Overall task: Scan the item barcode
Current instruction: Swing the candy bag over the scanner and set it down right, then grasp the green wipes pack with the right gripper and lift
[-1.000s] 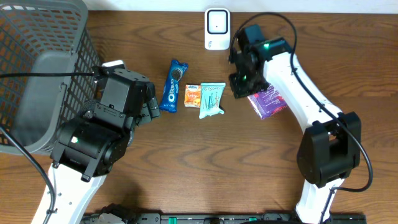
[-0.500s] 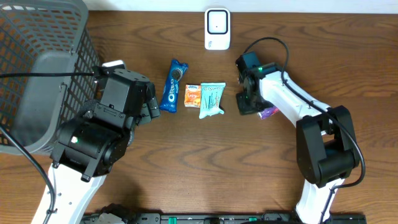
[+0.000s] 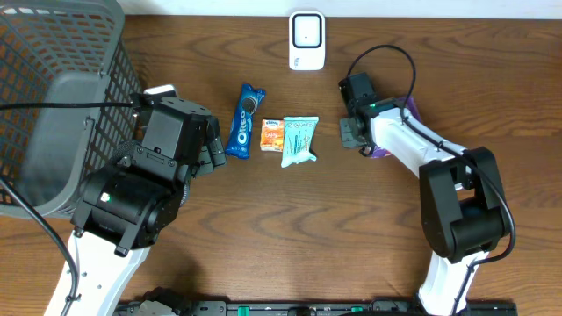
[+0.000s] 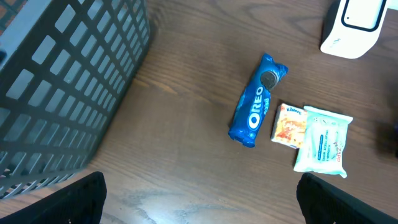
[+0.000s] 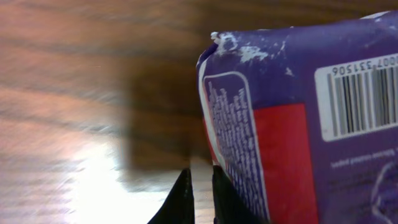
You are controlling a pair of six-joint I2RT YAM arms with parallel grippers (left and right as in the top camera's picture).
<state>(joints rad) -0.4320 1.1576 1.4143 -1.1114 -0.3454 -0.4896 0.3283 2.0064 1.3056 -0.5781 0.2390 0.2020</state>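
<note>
A purple packet [image 3: 381,150] lies on the table at the right, mostly under my right arm. In the right wrist view the purple packet [image 5: 298,124] shows its white barcode [image 5: 357,102] face up. My right gripper [image 3: 351,136] sits low at the packet's left edge. Up close, the right gripper [image 5: 201,199] has its fingers almost together, with only a sliver of bare wood between them. The packet lies beside the right finger, not between the two. The white scanner [image 3: 306,39] stands at the back centre. My left gripper [image 4: 199,199] hangs wide open over bare table.
A blue Oreo pack [image 3: 245,120], a small orange packet [image 3: 272,135] and a teal tissue pack [image 3: 299,140] lie in a row in the middle. A grey mesh basket [image 3: 53,105] fills the far left, close to my left arm.
My right arm has come down beside the purple packet on the table. Its fingers have parted slightly. The left arm has not moved.
</note>
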